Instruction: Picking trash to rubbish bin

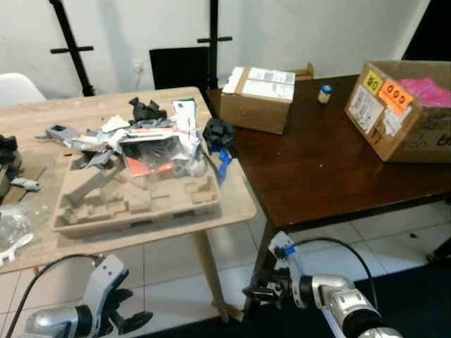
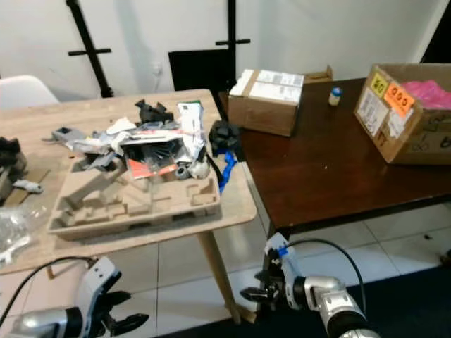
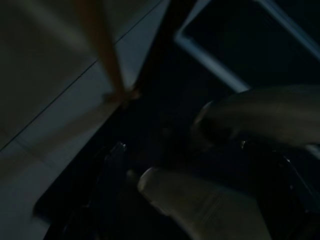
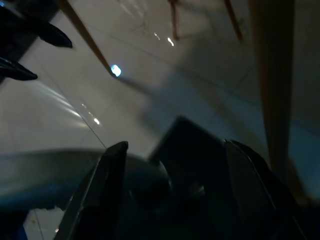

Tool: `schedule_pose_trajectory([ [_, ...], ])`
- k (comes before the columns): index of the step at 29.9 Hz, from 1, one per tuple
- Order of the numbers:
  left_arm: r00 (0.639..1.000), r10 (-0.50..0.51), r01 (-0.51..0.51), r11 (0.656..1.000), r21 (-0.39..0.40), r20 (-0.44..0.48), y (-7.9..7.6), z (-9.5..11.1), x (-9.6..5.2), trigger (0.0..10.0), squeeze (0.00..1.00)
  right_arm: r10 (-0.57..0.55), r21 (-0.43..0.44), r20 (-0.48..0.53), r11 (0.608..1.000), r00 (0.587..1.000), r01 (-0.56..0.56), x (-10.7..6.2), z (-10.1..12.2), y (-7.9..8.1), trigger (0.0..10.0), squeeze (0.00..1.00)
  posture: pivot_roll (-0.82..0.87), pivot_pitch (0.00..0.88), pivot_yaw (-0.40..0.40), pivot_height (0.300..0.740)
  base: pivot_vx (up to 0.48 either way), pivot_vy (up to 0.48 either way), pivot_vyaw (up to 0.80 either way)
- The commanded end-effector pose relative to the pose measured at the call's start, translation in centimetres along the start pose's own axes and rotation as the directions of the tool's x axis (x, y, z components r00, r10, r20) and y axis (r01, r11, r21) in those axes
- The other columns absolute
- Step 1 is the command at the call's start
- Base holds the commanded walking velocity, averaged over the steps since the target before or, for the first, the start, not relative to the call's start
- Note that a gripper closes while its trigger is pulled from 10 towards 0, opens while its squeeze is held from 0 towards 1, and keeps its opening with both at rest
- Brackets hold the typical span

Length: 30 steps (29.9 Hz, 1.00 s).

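**Both arms low, trash on the table**

The trash pile (image 1: 151, 144) sits in a cardboard tray (image 1: 134, 201) on the light wooden table (image 1: 232, 197). Left gripper (image 1: 130, 320) and right gripper (image 1: 257, 291) hang below, fingers spread (holding nothing).

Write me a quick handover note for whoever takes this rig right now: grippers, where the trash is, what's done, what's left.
Left gripper: low beside the light wooden table, open, empty.
Right gripper: low by the dark table, open, empty.
Trash: pile of scraps lying on the cardboard pulp tray on the light table; more bits at that table's left edge.
Done: nothing picked yet.
Left: find the bin, grab trash piece by piece, drop it in.
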<state>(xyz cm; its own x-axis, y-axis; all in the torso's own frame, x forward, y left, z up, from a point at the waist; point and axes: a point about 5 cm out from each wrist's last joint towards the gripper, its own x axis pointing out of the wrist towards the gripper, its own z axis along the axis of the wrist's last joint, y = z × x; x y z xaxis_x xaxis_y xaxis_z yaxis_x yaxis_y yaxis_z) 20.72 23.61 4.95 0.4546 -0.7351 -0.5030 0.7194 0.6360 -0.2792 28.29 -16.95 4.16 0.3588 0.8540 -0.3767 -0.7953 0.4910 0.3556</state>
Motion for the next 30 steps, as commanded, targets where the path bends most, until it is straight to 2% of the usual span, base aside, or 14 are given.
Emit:
schedule_pose_trajectory([
  [1,0.995,-0.047,0.043,0.998,0.047,0.088,-0.7,3.4,-1.3,10.0,0.0,0.091,-0.053,0.084,0.995,0.992,-0.087,-0.6,3.1,0.5,10.0,0.0,-0.06,0.089,-0.004,0.74,0.0,0.0,0.0],
  [8,0.953,-0.142,0.106,0.984,0.143,0.267,-2.3,9.2,-2.8,10.0,0.0,0.251,-0.167,0.306,0.964,0.919,-0.207,-1.7,10.0,2.3,10.0,0.0,-0.06,0.087,-0.002,0.74,0.0,0.0,0.0],
  [9,0.953,-0.142,0.106,0.984,0.143,0.267,-2.3,9.2,-2.8,10.0,0.0,0.251,-0.167,0.306,0.964,0.919,-0.207,-1.7,10.0,2.3,10.0,0.0,-0.06,0.087,-0.002,0.74,0.0,0.0,0.0],
  [14,0.887,-0.196,0.116,0.971,0.209,0.418,-3.7,13.6,-3.5,10.0,0.0,0.298,-0.219,0.457,0.951,0.838,-0.218,-3.1,13.9,3.3,10.0,0.0,-0.06,0.083,-0.002,0.74,0.0,0.0,0.0],
  [16,0.856,-0.169,0.068,0.974,0.218,0.488,-3.5,15.0,-3.6,10.0,0.0,0.272,-0.227,0.502,0.957,0.821,-0.178,-3.4,14.8,3.3,10.0,0.0,-0.05,0.081,-0.003,0.74,0.0,0.0,0.0],
  [17,0.817,-0.096,-0.046,0.972,0.23,0.569,-2.8,16.6,-3.5,10.0,0.0,0.222,-0.224,0.547,0.968,0.807,-0.115,-3.6,15.5,2.9,10.0,0.0,-0.05,0.078,-0.002,0.74,0.0,0.0,0.0],
  [19,0.716,0.089,-0.253,0.957,0.139,0.692,-1.0,19.5,-2.8,10.0,0.0,0.085,-0.182,0.623,0.983,0.777,0.038,-3.9,16.7,1.7,10.0,0.0,-0.06,0.072,0.001,0.74,0.0,0.0,0.0],
  [21,0.665,0.255,-0.391,0.92,0.036,0.702,0.7,21.0,-1.9,10.0,0.0,-0.005,-0.137,0.655,0.983,0.756,0.126,-4.0,17.3,1.0,10.0,0.0,-0.06,0.065,-0.001,0.74,0.0,0.0,0.0],
  [22,0.665,0.255,-0.391,0.92,0.036,0.702,0.7,21.0,-1.9,10.0,0.0,-0.005,-0.137,0.655,0.983,0.756,0.126,-4.0,17.3,1.0,10.0,0.0,-0.06,0.065,-0.001,0.74,0.0,0.0,0.0],
  [23,0.658,0.323,-0.46,0.887,0.023,0.68,1.3,21.5,-1.3,10.0,0.0,-0.032,-0.13,0.659,0.979,0.751,0.155,-4.0,17.5,0.9,10.0,0.0,-0.06,0.069,-0.002,0.74,0.0,0.0,0.0],
  [25,0.655,0.358,-0.499,0.866,0.024,0.666,1.6,21.7,-1.0,10.0,0.0,-0.044,-0.125,0.661,0.978,0.749,0.168,-4.0,17.6,0.9,10.0,0.0,-0.06,0.069,-0.001,0.74,0.0,0.0,0.0],
  [26,0.64,0.367,-0.537,0.842,0.052,0.675,1.6,22.9,0.1,10.0,0.0,-0.083,-0.106,0.676,0.972,0.733,0.208,-4.0,18.1,0.9,10.0,0.0,-0.06,0.079,0.014,0.74,0.0,0.0,0.0],
  [28,0.635,0.359,-0.54,0.839,0.061,0.684,1.4,23.3,0.4,10.0,0.0,-0.1,-0.096,0.682,0.97,0.725,0.224,-3.9,18.3,0.8,10.0,0.0,-0.06,0.079,0.017,0.74,0.0,0.0,0.0],
  [30,0.641,0.36,-0.548,0.833,0.077,0.678,1.0,24.0,1.1,10.0,0.0,-0.196,-0.078,0.666,0.941,0.72,0.329,-3.5,18.4,0.5,10.0,0.0,-0.06,0.087,0.04,0.74,0.0,0.0,0.0],
])
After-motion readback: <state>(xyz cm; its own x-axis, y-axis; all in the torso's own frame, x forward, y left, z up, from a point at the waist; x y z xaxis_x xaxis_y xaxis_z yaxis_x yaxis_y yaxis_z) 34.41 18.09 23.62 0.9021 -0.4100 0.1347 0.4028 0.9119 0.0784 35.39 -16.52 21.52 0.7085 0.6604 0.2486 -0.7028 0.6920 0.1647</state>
